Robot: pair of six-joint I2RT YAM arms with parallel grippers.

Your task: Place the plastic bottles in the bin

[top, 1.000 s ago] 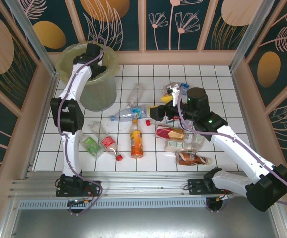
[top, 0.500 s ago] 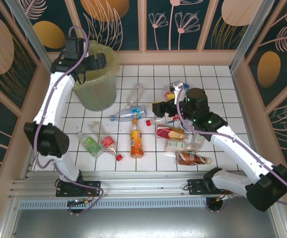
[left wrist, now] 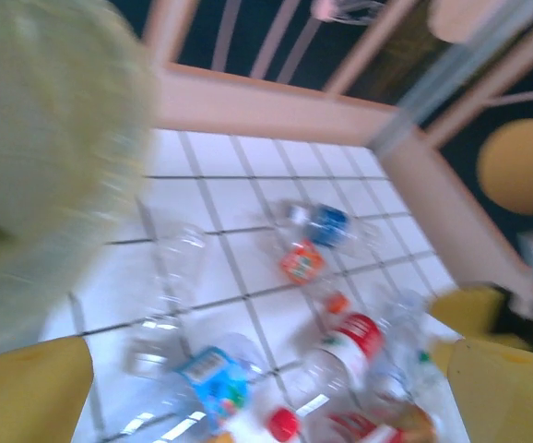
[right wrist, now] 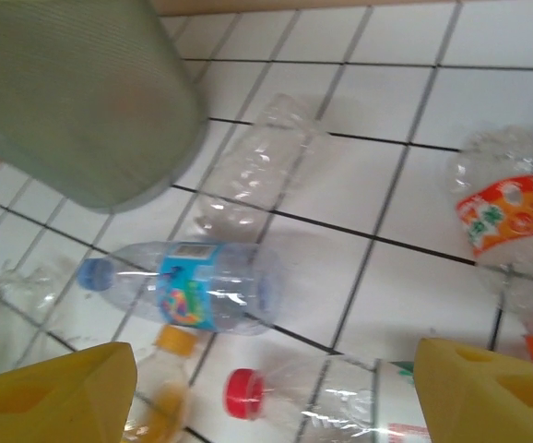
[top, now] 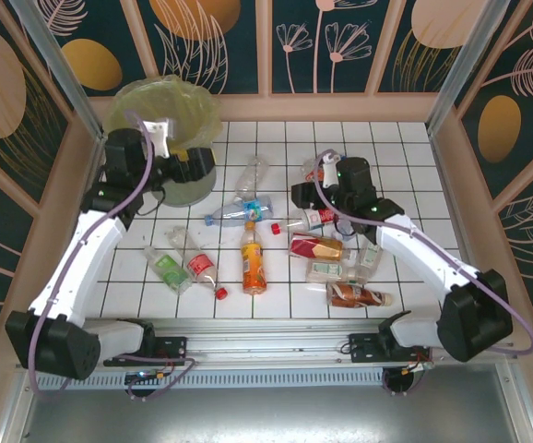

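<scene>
The bin [top: 169,103] stands at the back left, lined with a yellow-green bag. My left gripper [top: 193,166] hangs open and empty beside its right wall; its yellow fingers [left wrist: 29,392] frame a blue-labelled bottle [left wrist: 213,383] and a red-labelled one [left wrist: 359,337]. Over the middle of the floor my right gripper [top: 303,196] is open too. Its fingers [right wrist: 54,392] straddle a clear bottle with a red cap [right wrist: 248,392] without touching it. Several plastic bottles lie on the tiles: a clear one [top: 253,173], a blue-labelled one [top: 234,215], an orange one [top: 253,263].
More bottles lie to the right [top: 317,246] and front left [top: 168,269], one with a red cap [top: 220,293]. The bin's wall [right wrist: 82,92] is close by in the right wrist view. Wooden rails edge the white tiled floor [top: 405,157], which is bare at the back right.
My left arm has left the bin's mouth and swung up to the bin's right side, gripper open. My right gripper has shifted slightly towards the back and its fingers have drawn closer together.
</scene>
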